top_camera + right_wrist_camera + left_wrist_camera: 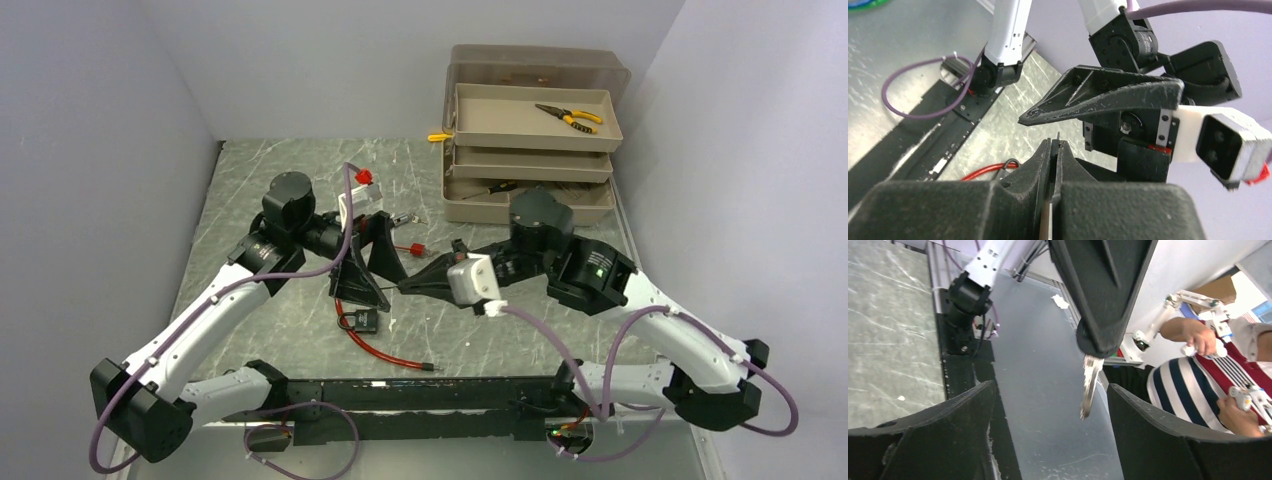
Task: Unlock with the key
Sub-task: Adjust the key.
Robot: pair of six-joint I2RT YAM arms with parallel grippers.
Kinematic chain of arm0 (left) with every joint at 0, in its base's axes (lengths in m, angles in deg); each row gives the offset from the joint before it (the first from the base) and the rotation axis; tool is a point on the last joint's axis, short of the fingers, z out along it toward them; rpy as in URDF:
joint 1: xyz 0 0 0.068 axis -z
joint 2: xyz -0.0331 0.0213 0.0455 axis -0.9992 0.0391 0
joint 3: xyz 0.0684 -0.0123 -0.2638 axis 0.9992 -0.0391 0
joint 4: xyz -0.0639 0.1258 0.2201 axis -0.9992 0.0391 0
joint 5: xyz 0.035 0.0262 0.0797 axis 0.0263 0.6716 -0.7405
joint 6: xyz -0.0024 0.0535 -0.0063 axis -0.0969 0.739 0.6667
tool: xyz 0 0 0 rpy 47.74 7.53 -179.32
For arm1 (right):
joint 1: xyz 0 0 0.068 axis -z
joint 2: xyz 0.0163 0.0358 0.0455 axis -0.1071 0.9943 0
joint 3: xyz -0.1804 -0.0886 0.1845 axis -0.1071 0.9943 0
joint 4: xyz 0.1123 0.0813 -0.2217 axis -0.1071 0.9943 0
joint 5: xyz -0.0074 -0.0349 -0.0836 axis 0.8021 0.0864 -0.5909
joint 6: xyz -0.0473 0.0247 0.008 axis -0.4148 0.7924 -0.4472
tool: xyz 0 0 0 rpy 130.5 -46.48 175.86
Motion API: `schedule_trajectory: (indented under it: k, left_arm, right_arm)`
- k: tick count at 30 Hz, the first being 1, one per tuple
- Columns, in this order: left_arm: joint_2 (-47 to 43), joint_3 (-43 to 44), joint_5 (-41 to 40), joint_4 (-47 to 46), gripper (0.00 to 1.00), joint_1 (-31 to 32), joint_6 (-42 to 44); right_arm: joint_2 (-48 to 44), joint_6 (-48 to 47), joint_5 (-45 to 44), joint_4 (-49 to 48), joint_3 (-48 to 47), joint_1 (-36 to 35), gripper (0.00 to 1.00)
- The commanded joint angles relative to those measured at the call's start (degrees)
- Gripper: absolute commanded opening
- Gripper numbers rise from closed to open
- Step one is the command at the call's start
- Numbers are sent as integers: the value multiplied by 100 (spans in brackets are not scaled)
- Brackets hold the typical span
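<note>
My right gripper (pixel 405 287) is shut on a silver key (pixel 1089 385), gripping its head with the blade sticking out past the tips. In the right wrist view only the key's thin edge (pixel 1058 137) shows between the closed pads. My left gripper (pixel 368 270) is open. In the left wrist view the key hangs between its two fingers (pixel 1048 390), nearer the right finger (pixel 1148 425), touching neither. A black padlock (pixel 358 318) on a red cable (pixel 390 355) lies on the table just below both grippers. The cable also shows in the right wrist view (pixel 988 172).
A tan toolbox (pixel 530 140) with opened tiers stands at the back right and holds yellow-handled pliers (pixel 570 117). Small red parts (pixel 365 178) lie behind the left gripper. The black base rail (pixel 420 395) runs along the near edge.
</note>
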State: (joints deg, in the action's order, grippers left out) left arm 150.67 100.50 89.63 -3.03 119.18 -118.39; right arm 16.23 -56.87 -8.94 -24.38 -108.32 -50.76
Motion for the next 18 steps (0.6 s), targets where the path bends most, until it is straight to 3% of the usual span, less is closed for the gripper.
schedule_trajectory:
  k: [1, 4, 6, 10, 15, 18]
  left_arm:
    - [-156, 366, 572, -525, 83, 47, -665]
    - [-180, 562, 656, -203, 69, 65, -724]
    - [-222, 590, 726, -218, 47, 60, -878]
    - [-162, 897, 1003, 582, 42, 122, -546]
    - [-99, 856, 1138, 673, 48, 191, -651]
    - [-50, 814, 1130, 621, 79, 193, -821]
  right_arm:
    - [290, -1369, -1003, 1022, -627, -511, 0]
    - [239, -1567, -1497, 956, -578, -812, 0]
    - [266, -1745, -1922, 1070, -641, -1112, 0]
    - [478, -1978, -2329, 1599, -991, -1381, 0]
    - [504, -2201, -2886, 1801, -1214, -1764, 0]
    - [576, -2284, -3158, 1981, -1397, -2042, 0]
